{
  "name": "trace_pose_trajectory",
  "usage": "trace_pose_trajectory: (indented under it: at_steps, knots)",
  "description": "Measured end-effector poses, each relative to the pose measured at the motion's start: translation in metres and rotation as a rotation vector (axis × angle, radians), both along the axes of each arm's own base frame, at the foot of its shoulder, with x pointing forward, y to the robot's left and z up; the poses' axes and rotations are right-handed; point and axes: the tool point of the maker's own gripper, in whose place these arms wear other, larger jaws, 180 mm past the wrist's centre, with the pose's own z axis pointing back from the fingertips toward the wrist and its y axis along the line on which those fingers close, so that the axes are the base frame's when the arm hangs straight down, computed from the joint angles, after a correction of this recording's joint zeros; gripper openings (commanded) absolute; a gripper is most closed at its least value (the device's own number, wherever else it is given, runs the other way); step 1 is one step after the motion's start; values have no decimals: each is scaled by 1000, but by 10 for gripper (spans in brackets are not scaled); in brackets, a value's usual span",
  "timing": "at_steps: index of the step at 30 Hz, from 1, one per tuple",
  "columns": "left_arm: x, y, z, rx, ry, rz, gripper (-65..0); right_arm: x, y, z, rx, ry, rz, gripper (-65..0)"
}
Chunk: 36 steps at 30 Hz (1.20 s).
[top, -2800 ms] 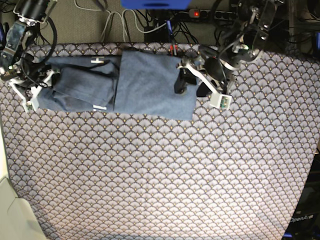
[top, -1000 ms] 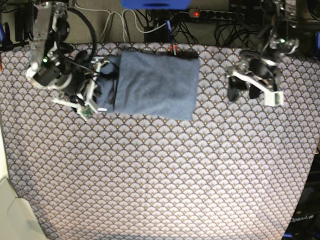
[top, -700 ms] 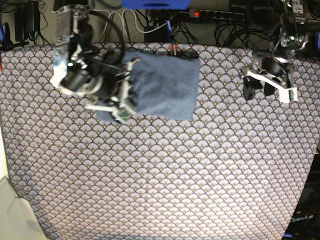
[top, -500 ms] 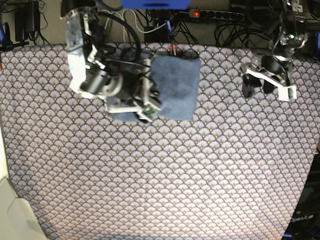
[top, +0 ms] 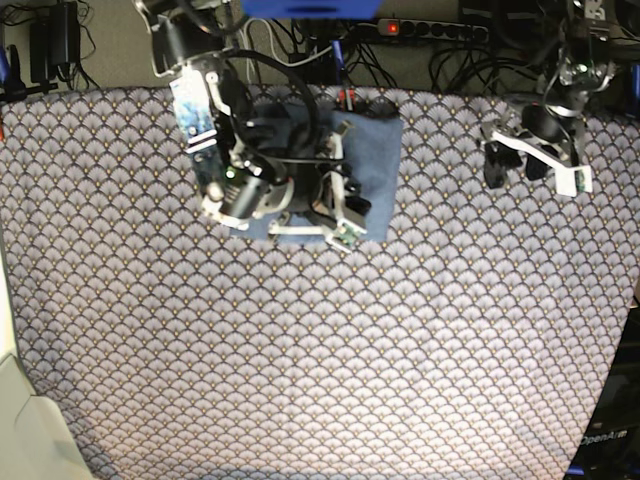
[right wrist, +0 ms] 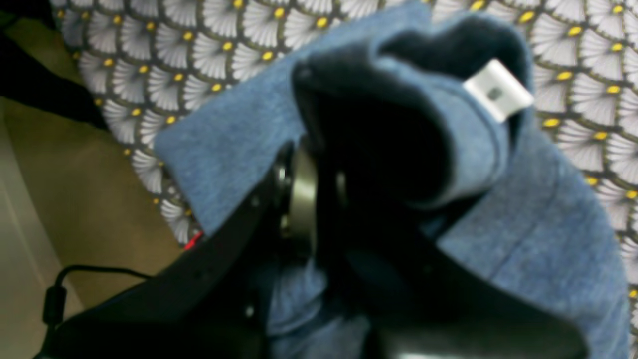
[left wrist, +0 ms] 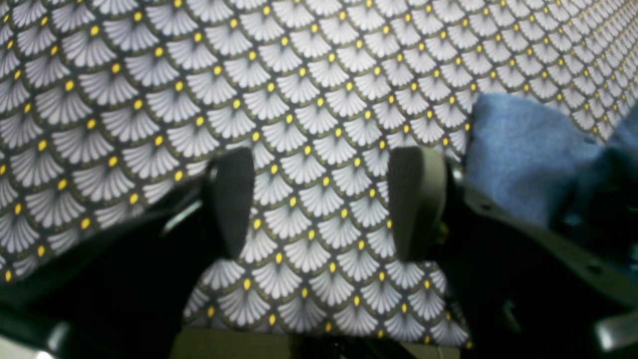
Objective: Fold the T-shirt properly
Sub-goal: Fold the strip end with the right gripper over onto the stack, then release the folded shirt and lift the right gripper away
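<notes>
In the base view, a table (top: 330, 350) is seen covered edge to edge by a scallop-patterned tablecloth (top: 420, 330). Behind its far edge, a tangle of cables (top: 290, 50) and a power strip (top: 440, 30) with a red light are visible on the floor. The T-shirt (top: 372, 160) lies folded near the far edge, left of centre, and is largely hidden by the right gripper (top: 335, 205) and its arm above it. The left gripper (top: 508, 165) is held over bare cloth at the far right, well apart from the shirt.

In the left wrist view, the left gripper (left wrist: 321, 202) is shown with its jaws spread wide and nothing between them but the fan pattern of the tablecloth (left wrist: 299, 75). A corner of the T-shirt (left wrist: 518, 149) is caught at the right edge.

In the right wrist view, the right gripper (right wrist: 319, 199) is seen with its jaws pressed together on a fold of the T-shirt (right wrist: 538, 224), which is bunched up around them. A small white neck label (right wrist: 497, 89) is picked out here, and the table's edge with the floor (right wrist: 60, 189) below, the label not discernible from above.
</notes>
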Motion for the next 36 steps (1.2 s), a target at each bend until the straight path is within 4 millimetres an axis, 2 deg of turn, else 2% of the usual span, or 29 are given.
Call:
trace_pose_trajectory:
  at_steps: [7,10,13,16,20,26,32,36]
  knots:
    - [0,0,0,0,0,0,-237,5,3,0,21,-7,-2,-637]
    - [0,0,0,0,-1,1,-237,0,8,-2,8,-11,29,-535]
    - [1,0,1,0,-3,0,-237,-7,20,1,24,-10,64,-403]
    - [1,0,0,0,-2,0,-237,-8,24,2,29,-13,74,-330]
    - [0,0,0,0,0,0,-237,-11,36,11,53,-28,93,-326]
    - [-10,2,-6,10,29,-3,-237,3,38,64,139,-202,90,-326]
    - [-12,2,-7,13,36,-6,-237,14,10,62,55,-252,81,-326]
    - [-13,6,-7,17,36,3,-237,5,-14,42,-3,-215,77,-326]
